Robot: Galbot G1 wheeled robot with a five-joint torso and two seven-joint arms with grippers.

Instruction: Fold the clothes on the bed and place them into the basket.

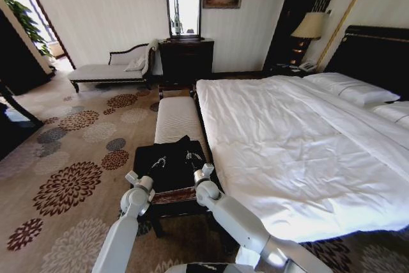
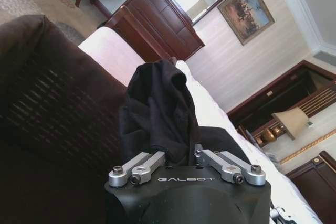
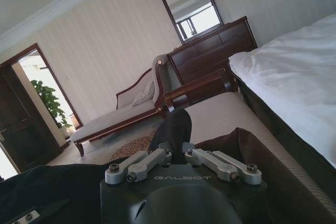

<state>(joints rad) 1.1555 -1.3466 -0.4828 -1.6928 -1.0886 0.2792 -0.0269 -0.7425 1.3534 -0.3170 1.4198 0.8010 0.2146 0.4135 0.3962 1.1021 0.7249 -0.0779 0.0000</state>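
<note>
The black clothes [image 1: 172,169] lie bunched in the brown wicker basket [image 1: 174,195], which stands at the near end of the striped bench, beside the bed [image 1: 287,132]. Both arms reach down over the basket. My left gripper [image 1: 159,160] is shut on a raised fold of the clothes [image 2: 157,103], with the basket's dark wall [image 2: 52,114] beside it. My right gripper [image 1: 192,156] is shut on another small peak of the clothes [image 3: 176,124], close to the basket's rim [image 3: 262,153]. The white bed sheet is bare.
The long white striped bench [image 1: 176,118] runs along the bed's foot behind the basket. A pale chaise lounge [image 1: 108,71] and a dark dresser with mirror [image 1: 185,55] stand by the far wall. Patterned carpet [image 1: 70,158] spreads to the left.
</note>
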